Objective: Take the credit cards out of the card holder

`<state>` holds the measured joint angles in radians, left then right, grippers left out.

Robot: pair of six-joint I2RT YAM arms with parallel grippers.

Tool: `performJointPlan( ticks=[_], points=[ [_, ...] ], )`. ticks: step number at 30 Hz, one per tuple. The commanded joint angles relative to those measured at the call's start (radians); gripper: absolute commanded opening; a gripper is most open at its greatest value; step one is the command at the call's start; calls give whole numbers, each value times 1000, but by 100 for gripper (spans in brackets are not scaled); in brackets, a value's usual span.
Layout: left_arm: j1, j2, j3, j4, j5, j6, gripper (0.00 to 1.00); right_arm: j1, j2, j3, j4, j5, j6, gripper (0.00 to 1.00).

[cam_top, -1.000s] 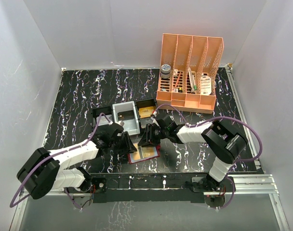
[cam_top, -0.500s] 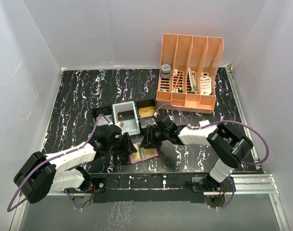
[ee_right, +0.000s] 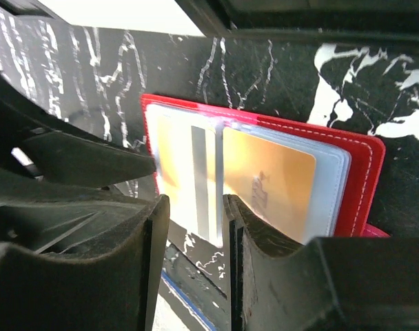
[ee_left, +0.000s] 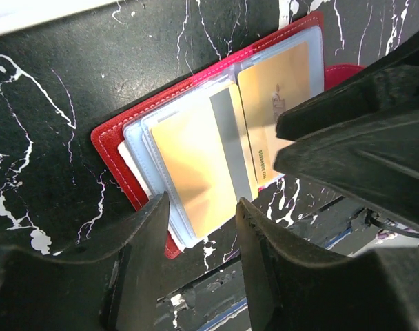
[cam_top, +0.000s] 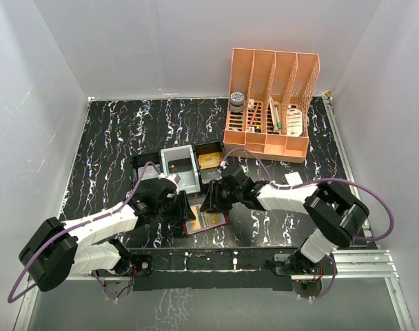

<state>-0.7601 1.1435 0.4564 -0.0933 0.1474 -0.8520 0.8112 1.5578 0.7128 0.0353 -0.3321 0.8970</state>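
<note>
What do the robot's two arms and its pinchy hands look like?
The left arm and the right arm are both made of chunky white tubes joined by rounded black joints. A thin purple cable loops along each one. The left gripper and the right gripper are matte black, each with two flat, blunt fingers.

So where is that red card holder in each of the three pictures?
Top external: the card holder lies open, low and centre in the picture.
Left wrist: it fills the middle, tilted.
Right wrist: it spans the middle.
Shared landmark: the orange card with a grey stripe, clear in both wrist views, only a tan patch from above.
</note>
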Motion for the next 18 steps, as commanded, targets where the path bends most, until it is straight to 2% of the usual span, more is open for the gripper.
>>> performJointPlan(
  ticks=[1,7,10,15,18],
  points=[
    [-23,-11,-4,-11,-54,16,43,18,55,-2,56,3,8,33],
    [-34,-6,-17,3,-86,9,34,19,102,-12,66,-19,12,29],
    [-37,7,-11,-8,-87,26,33,19,103,-23,97,-39,26,24],
    [-52,54,10,-15,-70,51,30,19,116,-27,131,-75,43,22],
    [-62,71,26,-31,-87,45,27,19,118,-23,142,-87,49,17]
  ],
)
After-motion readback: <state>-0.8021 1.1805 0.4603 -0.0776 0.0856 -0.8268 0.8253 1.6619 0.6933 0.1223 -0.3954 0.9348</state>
